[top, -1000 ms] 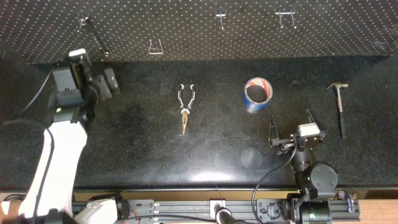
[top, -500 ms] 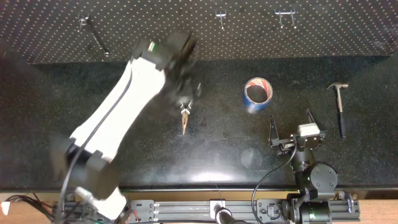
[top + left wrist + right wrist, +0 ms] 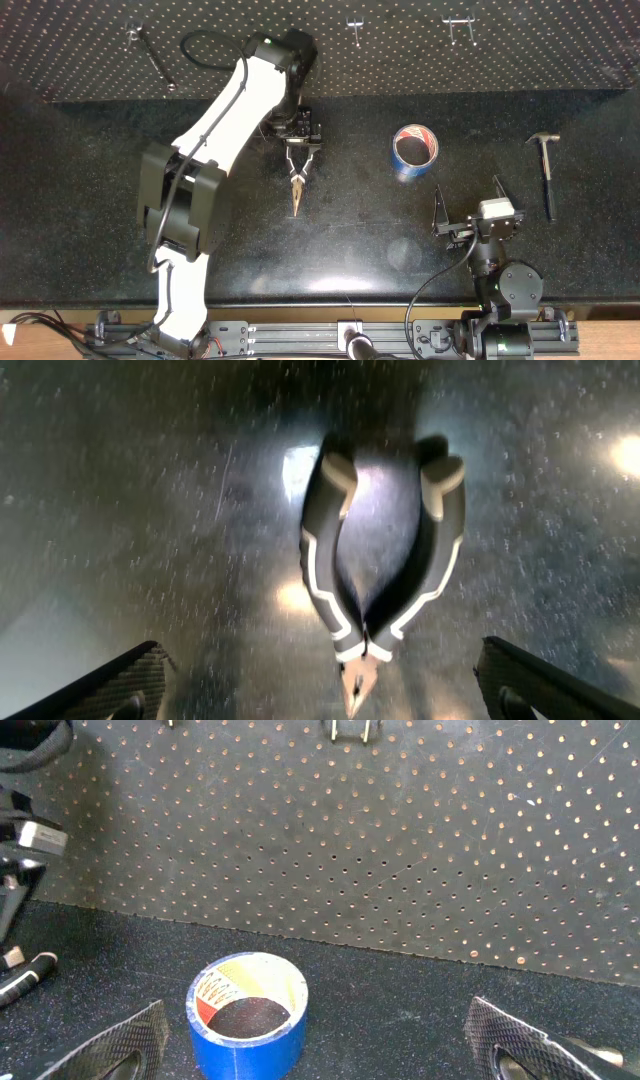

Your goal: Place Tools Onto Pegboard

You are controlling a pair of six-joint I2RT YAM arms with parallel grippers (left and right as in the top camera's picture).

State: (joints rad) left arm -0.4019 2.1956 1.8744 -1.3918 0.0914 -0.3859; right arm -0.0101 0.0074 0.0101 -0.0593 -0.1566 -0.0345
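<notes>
The grey-handled needle-nose pliers point(image 3: 385, 560) lie flat on the black tabletop point(image 3: 100, 200) below the perforated pegboard point(image 3: 400, 60), not yet gripped. The left gripper point(image 3: 301, 130) hovers over their handles, fingers spread wide. One slim metal wrench point(image 3: 152, 60) already hangs on the pegboard. The blue tape roll point(image 3: 413, 150) and steel-headed hammer point(image 3: 546, 175) also wait below it. The right gripper point(image 3: 468, 208) rests open, farthest from the pegboard.

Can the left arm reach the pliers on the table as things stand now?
Probably yes. The left tool hangs right above the pliers with its fingers open, one on each side of the handles, and nothing lies between them.
</notes>
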